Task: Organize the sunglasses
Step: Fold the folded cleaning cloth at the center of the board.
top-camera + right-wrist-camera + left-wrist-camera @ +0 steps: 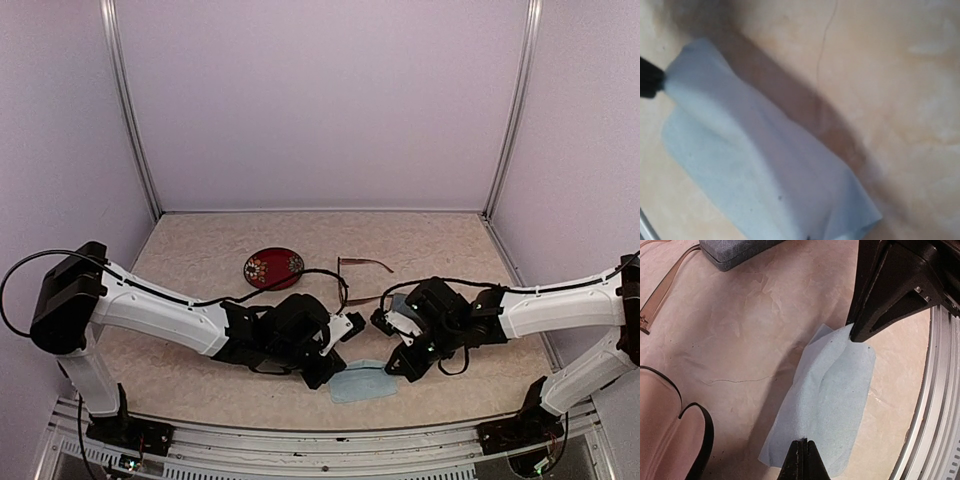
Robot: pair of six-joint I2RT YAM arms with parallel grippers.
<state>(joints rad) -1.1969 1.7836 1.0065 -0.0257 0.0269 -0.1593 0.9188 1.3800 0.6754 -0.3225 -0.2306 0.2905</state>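
My left gripper (803,457) and right gripper (858,335) clench opposite ends of a light-blue cloth (825,400) at the beige table's (740,340) front edge. Black-framed sunglasses (670,450) lie beside it, and reddish-brown-framed sunglasses (665,290) lie farther back by a grey-blue oblong case (735,250).

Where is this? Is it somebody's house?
Probably a robot test booth, not a house: plain lilac walls and metal posts box in a table, with a left arm and right arm bolted at its edge.
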